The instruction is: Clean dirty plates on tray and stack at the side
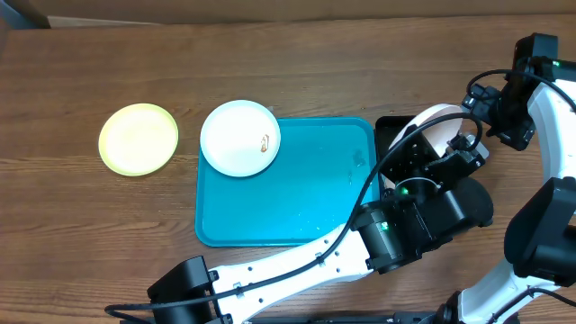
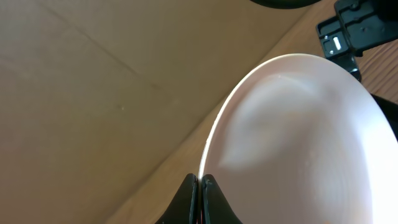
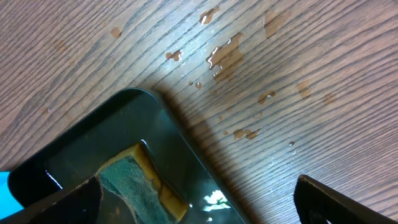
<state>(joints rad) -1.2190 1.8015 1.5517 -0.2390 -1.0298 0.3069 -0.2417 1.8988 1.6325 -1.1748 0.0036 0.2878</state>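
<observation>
Over a wet table (image 3: 280, 50), left gripper (image 2: 200, 186) clamped a white plate (image 2: 298, 143) by its rim, seemingly for scrubbing, right gripper (image 3: 196, 183) agape above the sponge (image 3: 134, 180).

the desk (image 1: 315, 72) is dark matt wood with open grain, beaded with water (image 3: 227, 56) beside the black tray (image 3: 93, 143), itself glossy plastic. the turquoise tray (image 1: 315, 207) is smooth, wet-shiny plastic. the white plate (image 2: 298, 143) near the desk's right edge looks smooth and glossy. the sponge (image 3: 134, 180) has a rough green face on yellow foam.
</observation>
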